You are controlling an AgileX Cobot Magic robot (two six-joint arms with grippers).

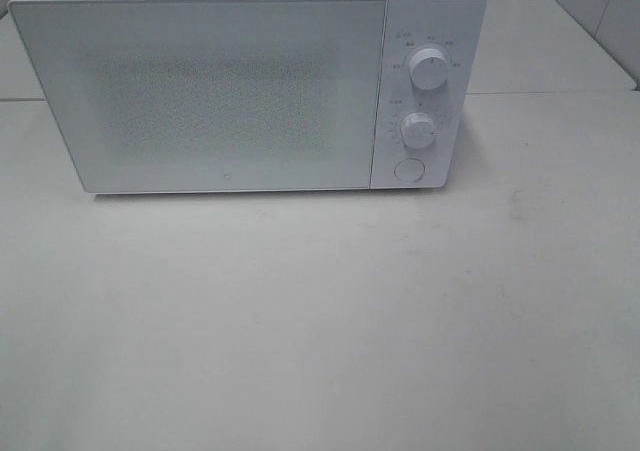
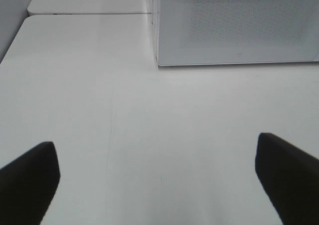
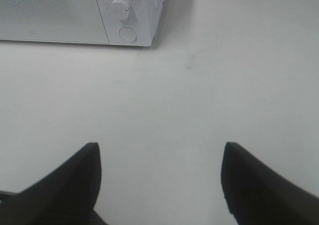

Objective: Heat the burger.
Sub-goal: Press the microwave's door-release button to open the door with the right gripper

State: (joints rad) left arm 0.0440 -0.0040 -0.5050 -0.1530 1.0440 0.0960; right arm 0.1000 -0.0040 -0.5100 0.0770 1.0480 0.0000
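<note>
Microwave oven (image 1: 245, 81), white and box-shaped, is found standing upright at the far side of the pale, smooth bench (image 1: 320, 321). Its wide door (image 1: 200, 96), fitted with a finely dotted window panel, is shut flush against the body. On the control strip to the right of the door, an upper white round dial (image 1: 428, 68), a lower white round dial (image 1: 418, 130) and a round white push button (image 1: 408, 169) are set one below the other.

The burger is not shown in any of the three views. Its position cannot be told, and nothing can be made out through the dotted window.

The left gripper (image 2: 154, 142) is held over the bench, in front of the door's lower left corner and well apart from it. Its two dark fingers (image 2: 30, 180) are spread wide, with only bare bench surface between them. The right gripper (image 3: 160, 147) is held over the bench in front of the control-strip end of the oven, also well apart from it. Its dark fingers (image 3: 70, 185) are likewise parted, and nothing is gripped.
</note>
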